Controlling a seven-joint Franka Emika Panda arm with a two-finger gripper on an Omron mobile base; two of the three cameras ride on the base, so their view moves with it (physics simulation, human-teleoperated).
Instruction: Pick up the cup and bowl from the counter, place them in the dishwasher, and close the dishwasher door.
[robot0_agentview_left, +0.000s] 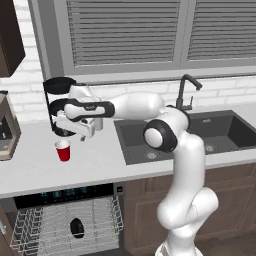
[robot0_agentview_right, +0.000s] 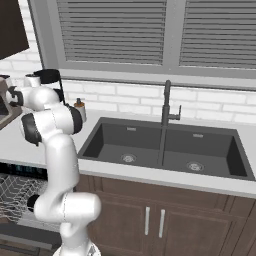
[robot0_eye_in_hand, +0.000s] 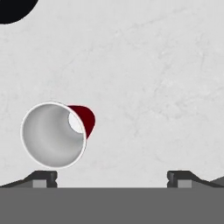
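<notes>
Far left on the counter (robot0_agentview_left: 100, 165) I've got a brown appliance (robot0_agentview_left: 7, 127) at the edge, then the black tiered stand (robot0_agentview_left: 57, 92) against the brick wall, so room is tight behind the hand and open toward the front lip. Below, the dishwasher (robot0_agentview_left: 65, 192) stands open with its white rack (robot0_agentview_left: 45, 225) pulled out and one bowl (robot0_agentview_left: 76, 227) lying in it. One cup (robot0_agentview_left: 63, 150) stands upright on the counter, clear of the stand, bare surface all around it. My gripper (robot0_agentview_left: 82, 131) hangs just above and to the right of it, not touching. Looking down the hand, the cup (robot0_eye_in_hand: 54, 134) sits just above the left fingertip (robot0_eye_in_hand: 41, 177), off-centre, the right fingertip well apart; fingers spread wide, nothing between them. Further right, the double sink (robot0_agentview_left: 200, 135) drops away, one faucet (robot0_agentview_left: 185, 92) behind it, and one soap dispenser (robot0_agentview_right: 80, 110) by the wall.
</notes>
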